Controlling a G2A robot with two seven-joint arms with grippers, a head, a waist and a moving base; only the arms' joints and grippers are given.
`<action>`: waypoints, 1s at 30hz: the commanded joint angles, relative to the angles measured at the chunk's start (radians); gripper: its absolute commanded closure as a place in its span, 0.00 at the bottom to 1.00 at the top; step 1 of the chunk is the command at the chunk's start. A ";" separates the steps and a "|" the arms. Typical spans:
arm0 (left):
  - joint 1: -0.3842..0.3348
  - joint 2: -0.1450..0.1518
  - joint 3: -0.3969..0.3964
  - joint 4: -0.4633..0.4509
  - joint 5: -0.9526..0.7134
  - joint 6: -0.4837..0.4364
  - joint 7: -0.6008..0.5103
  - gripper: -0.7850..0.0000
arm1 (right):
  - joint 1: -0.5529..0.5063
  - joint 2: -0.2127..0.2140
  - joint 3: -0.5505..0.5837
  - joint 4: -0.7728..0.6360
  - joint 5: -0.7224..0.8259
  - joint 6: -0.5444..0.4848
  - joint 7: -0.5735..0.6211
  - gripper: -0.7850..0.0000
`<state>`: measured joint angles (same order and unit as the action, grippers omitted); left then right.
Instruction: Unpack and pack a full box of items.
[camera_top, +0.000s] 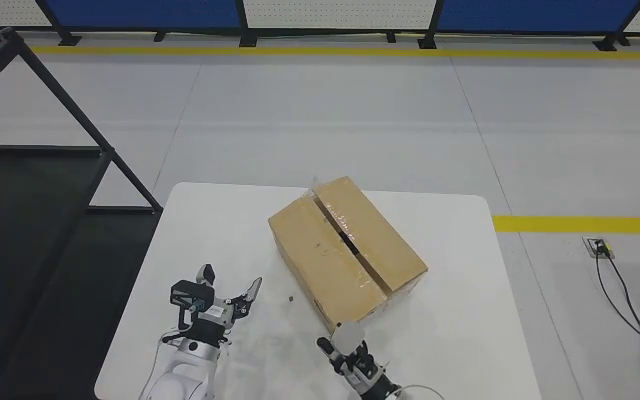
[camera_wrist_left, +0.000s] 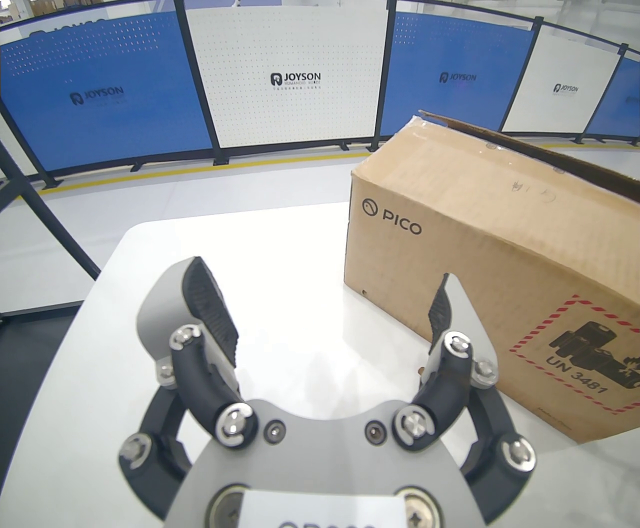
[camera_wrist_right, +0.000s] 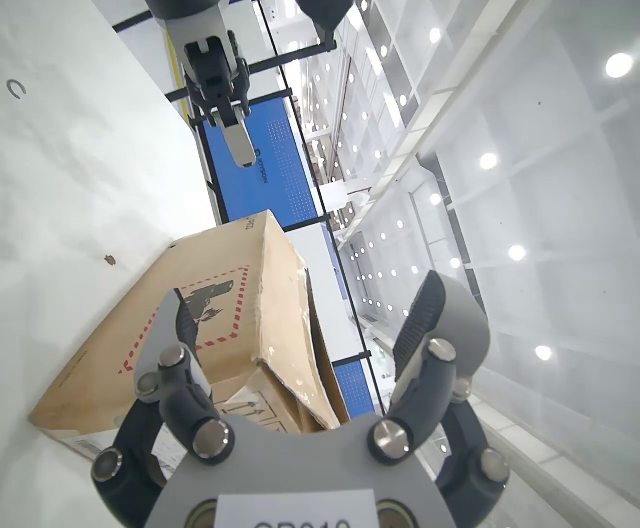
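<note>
Red-bordered label (camera_wrist_left: 580, 356) on box (camera_wrist_left: 475, 265)

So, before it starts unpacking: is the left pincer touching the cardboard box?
Apart. The top view shows a strip of bare table between the open left pincer and the cardboard box.

Far ahead of the left gripper (camera_wrist_left: 324, 277), past the white table (camera_wrist_left: 150, 280), a fence of blue panels (camera_wrist_left: 100, 100) and white perforated panels (camera_wrist_left: 285, 110) on black posts (camera_wrist_left: 200, 75) closes the room. The floor (camera_top: 400, 120) is pale grey, with a yellow line (camera_top: 300, 50) just before the fence. Left of this gripper stands a black metal frame (camera_top: 85, 125). High over the right gripper (camera_wrist_right: 302, 295), the white ceiling (camera_wrist_right: 550, 150) carries lit round lamps (camera_wrist_right: 619, 65).
</note>
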<state>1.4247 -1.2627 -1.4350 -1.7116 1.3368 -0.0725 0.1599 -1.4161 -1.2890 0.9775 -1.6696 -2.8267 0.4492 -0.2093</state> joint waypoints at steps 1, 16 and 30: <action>0.000 0.000 0.000 0.000 -0.001 0.000 0.000 0.00 | 0.009 -0.004 -0.001 0.012 -0.014 0.007 0.039 0.00; -0.015 -0.003 0.003 0.006 0.001 0.000 -0.004 0.00 | -0.035 -0.003 0.071 -0.003 -0.025 0.039 0.115 0.00; -0.019 -0.003 -0.019 0.010 -0.009 0.008 -0.006 0.00 | -0.076 0.007 0.171 -0.039 0.054 0.026 0.100 0.00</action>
<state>1.4062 -1.2662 -1.4515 -1.7019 1.3297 -0.0649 0.1549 -1.4882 -1.2827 1.1400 -1.7060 -2.7807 0.4720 -0.1080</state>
